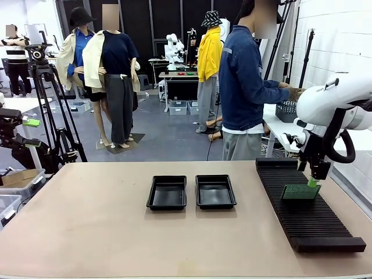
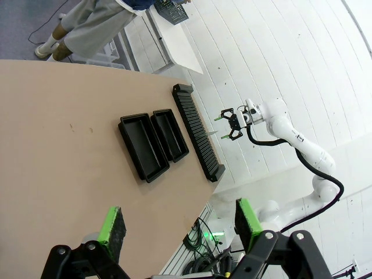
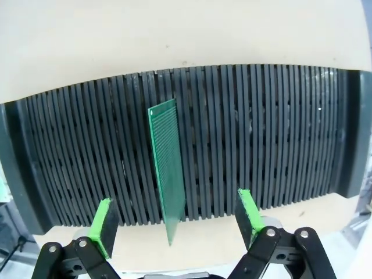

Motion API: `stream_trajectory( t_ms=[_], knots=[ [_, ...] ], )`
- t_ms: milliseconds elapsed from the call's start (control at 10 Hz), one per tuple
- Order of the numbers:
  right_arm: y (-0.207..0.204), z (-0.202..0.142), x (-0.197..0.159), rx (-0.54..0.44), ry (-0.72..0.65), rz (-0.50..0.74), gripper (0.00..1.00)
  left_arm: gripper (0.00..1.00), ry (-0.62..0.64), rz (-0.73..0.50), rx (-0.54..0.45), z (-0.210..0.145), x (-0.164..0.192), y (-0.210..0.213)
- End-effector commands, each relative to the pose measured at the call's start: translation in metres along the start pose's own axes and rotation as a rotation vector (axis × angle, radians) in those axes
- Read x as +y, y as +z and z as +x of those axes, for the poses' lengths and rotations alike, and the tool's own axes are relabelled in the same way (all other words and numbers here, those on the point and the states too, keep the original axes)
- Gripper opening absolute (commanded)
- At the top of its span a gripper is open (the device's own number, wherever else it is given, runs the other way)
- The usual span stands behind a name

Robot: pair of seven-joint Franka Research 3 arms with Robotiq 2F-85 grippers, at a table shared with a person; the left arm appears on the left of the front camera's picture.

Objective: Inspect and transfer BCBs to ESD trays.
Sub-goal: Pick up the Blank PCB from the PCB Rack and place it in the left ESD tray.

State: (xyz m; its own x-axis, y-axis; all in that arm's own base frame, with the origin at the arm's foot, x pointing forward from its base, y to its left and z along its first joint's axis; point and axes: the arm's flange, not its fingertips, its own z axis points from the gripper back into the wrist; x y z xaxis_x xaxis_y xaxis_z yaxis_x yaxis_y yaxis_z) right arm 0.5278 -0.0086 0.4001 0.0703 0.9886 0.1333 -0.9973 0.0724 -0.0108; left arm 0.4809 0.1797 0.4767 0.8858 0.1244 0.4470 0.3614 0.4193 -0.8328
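One green BCB (image 1: 301, 192) stands on edge in a slot of the long black ribbed rack (image 1: 308, 216) at the table's right. My right gripper (image 1: 314, 178) hangs just above it, open. In the right wrist view the BCB (image 3: 167, 174) rises between the spread green pads (image 3: 105, 225) of the right gripper (image 3: 177, 221), touching neither. Two black ESD trays (image 1: 168, 193) (image 1: 215, 190) lie side by side at the table's middle, with nothing in them. My left gripper (image 2: 180, 226) is open, high above the table's left part, looking across at the trays (image 2: 142, 148) and the rack (image 2: 197, 132).
A person in a blue jacket (image 1: 247, 75) stands at the far side, turned toward a white side table with a dark mesh basket (image 1: 286, 110). The tan tabletop (image 1: 87, 221) is bare left of the trays. A tripod (image 1: 49, 110) stands beyond the left edge.
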Motion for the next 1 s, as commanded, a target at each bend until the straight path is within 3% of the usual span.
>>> stream_trajectory(
  t_ms=[0, 900],
  knots=[
    [-0.008, -0.004, 0.002, -0.034, 0.020, -0.007, 1.00, 1.00, 0.009, 0.003, -0.004, 0.001, -0.002, 0.001],
    [-0.036, -0.001, -0.007, -0.042, -0.009, -0.025, 1.00, 1.00, 0.009, 0.003, -0.004, 0.001, -0.002, 0.001]
  ],
)
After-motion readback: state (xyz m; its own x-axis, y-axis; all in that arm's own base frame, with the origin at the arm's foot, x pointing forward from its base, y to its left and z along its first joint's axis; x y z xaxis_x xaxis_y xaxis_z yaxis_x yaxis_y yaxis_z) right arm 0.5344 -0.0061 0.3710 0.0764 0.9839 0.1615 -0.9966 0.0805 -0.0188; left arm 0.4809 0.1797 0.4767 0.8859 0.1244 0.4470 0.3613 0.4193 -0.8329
